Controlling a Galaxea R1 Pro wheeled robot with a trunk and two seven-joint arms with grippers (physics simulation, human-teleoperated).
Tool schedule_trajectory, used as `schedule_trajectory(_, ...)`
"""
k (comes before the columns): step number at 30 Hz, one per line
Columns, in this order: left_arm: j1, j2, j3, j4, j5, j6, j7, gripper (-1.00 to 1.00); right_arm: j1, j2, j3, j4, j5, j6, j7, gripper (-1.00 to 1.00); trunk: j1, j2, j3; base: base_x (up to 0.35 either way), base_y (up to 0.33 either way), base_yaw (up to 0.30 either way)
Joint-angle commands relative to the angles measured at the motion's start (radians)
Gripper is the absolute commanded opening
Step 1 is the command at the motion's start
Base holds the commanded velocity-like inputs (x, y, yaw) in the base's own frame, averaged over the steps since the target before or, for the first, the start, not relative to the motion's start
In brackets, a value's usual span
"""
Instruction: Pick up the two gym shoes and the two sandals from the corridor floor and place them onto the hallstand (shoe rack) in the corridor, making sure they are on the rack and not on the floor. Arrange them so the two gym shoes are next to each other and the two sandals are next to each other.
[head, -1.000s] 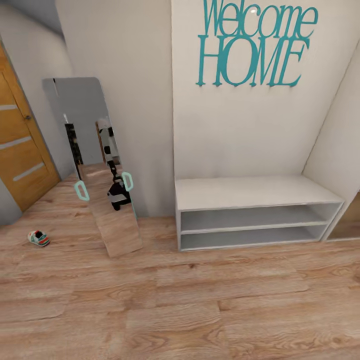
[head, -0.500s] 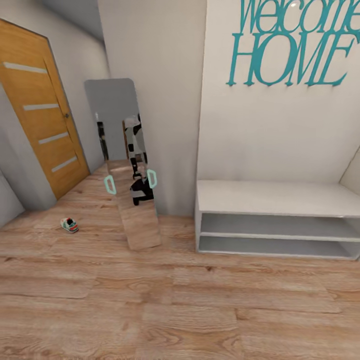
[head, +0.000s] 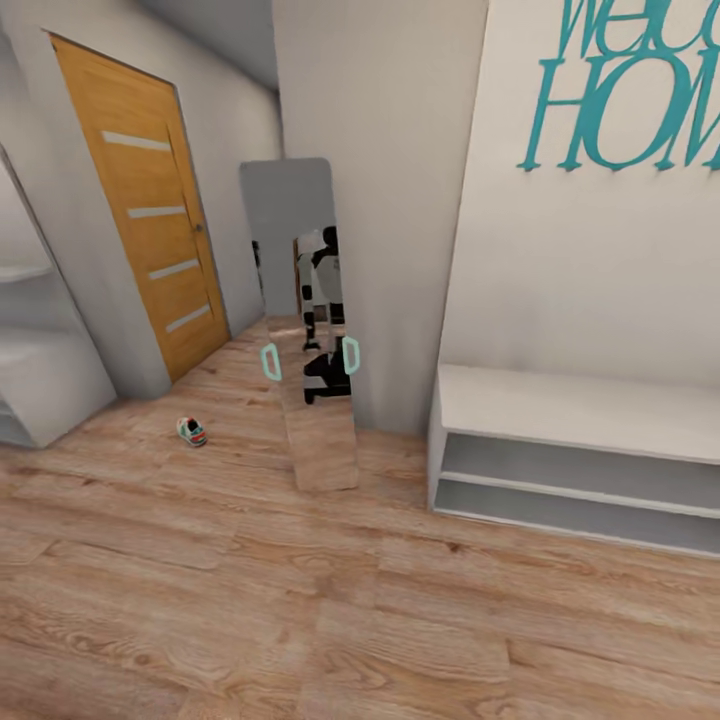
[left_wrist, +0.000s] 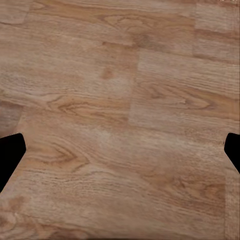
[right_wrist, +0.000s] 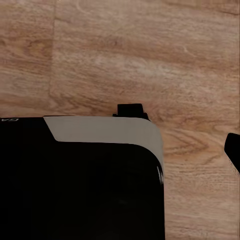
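Left tool (left_wrist: 120, 150) wide over corridor floor (left_wrist: 120, 75), right tool's state unclear, gym shoe (head: 191, 432) lengthwise toward door.

The brown wood floor (head: 300, 600) has one little gym shoe (head: 191, 431) lying on it near the orange door, a tall mirror (head: 305, 330) standing on it, and a low white shelf (head: 580, 415).
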Motion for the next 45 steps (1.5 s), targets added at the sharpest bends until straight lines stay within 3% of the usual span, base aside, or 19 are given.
schedule_trajectory(1,0.000,0.000,0.000,0.000,0.000,-0.002,0.000,1.00,0.000,0.000,-0.003,0.000,0.000,-0.002,0.001,1.00,0.000,0.000,-0.001,0.000,0.000,0.299)
schedule_trajectory(13,0.000,0.000,0.000,0.000,0.000,-0.002,0.000,1.00,0.000,0.000,-0.003,0.000,0.000,-0.002,0.001,1.00,0.000,0.000,-0.001,0.192,0.078,0.299)
schedule_trajectory(45,0.000,0.000,0.000,0.000,0.000,-0.002,0.000,1.00,0.000,0.000,-0.003,0.000,0.000,-0.002,0.001,1.00,0.000,0.000,-0.001,0.292,0.190,0.299)
